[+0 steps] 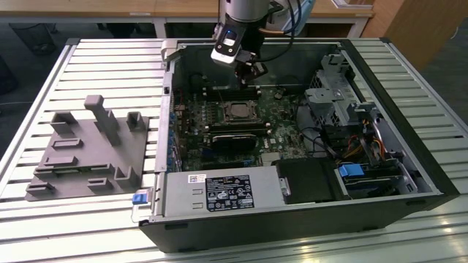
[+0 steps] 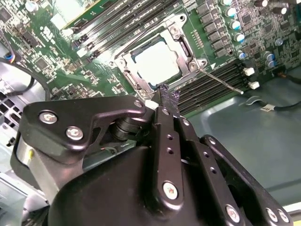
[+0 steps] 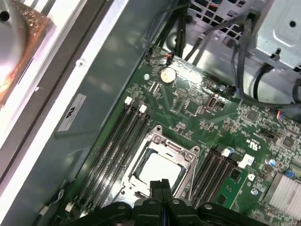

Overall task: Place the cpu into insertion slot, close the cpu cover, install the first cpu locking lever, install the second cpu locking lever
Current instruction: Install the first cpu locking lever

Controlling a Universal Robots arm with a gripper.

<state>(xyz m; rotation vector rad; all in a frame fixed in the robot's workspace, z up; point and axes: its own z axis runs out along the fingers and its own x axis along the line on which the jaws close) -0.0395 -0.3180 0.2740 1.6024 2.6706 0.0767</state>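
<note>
Silvery cpu (image 3: 159,169) sits in the insertion slot (image 1: 227,114), cpu cover (image 3: 171,146) down around it. My gripper (image 3: 162,184), pressed together and empty, hovers at the slot's edge. Lever step, I judge: the locking lever (image 2: 222,81) jutting from the slot's corner needs a controlled push.

The exterior view looks down over the worktop (image 1: 95,60) into the computer case (image 1: 292,233). Both wrist views sit close above the motherboard (image 3: 188,103), sharing the hand (image 3: 161,184) and the cpu (image 3: 159,169).

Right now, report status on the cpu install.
Tool shut, at the cpu cover's corner. Cpu seated, cover down over it. One thin lever angled out over the memory slots.
</note>
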